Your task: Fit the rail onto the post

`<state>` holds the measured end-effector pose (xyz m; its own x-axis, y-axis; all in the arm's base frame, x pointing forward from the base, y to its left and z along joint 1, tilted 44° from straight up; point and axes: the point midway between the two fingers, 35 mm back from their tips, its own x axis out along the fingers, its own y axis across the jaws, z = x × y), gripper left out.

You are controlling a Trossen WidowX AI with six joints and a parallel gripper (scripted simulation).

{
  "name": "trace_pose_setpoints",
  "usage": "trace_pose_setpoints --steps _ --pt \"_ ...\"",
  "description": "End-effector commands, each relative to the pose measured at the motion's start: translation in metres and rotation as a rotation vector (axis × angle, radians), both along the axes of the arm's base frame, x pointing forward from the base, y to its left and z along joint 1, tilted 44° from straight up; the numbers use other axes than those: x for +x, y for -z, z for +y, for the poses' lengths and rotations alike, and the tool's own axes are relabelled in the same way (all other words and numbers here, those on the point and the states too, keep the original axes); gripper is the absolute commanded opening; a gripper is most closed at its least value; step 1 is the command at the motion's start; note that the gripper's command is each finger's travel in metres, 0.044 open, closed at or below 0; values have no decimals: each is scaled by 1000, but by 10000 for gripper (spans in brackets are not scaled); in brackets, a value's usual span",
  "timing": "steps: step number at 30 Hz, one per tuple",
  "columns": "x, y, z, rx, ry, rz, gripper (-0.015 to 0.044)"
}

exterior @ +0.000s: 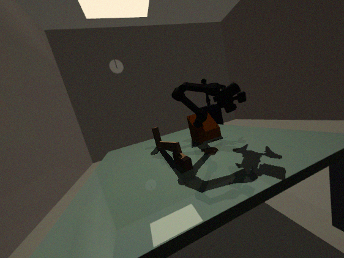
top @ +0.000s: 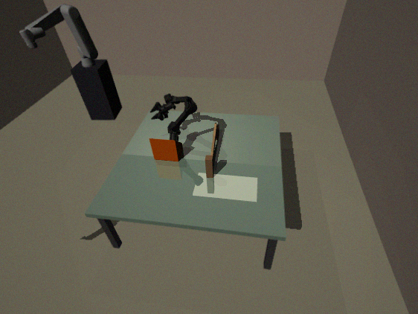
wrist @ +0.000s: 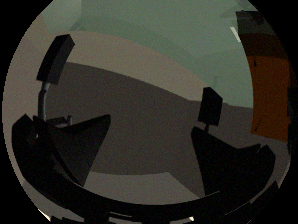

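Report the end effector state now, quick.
End effector: open wide, nothing between its fingers; it is up off the table, away from the rail.

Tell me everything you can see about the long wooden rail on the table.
The long wooden bed rail is a slim, light-brown plank with a dark side face. It runs along the green table between the short wooden post and the low footboard block. In the exterior view it looks tilted, though which end is raised is unclear. The open tool is held well away, touching nothing.
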<state>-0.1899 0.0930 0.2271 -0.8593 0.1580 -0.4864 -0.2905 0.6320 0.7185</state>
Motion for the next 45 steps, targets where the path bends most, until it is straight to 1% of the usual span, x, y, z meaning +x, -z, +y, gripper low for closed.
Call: trace_pose_setpoints --steps 1,7,13,19,25,35,40,45 --pt "12 -3 37 150 59 -55 440" --pt "39 -7 82 340 133 -154 440" --pt "76 -11 121 506 197 -287 440" --pt "128 -14 155 653 249 -465 440" --pt "187 -16 176 760 280 -666 440" --pt "293 -16 180 840 291 -1005 440" --pt "350 -15 166 839 280 -1179 440" --pt "406 -13 140 810 250 -1355 440"
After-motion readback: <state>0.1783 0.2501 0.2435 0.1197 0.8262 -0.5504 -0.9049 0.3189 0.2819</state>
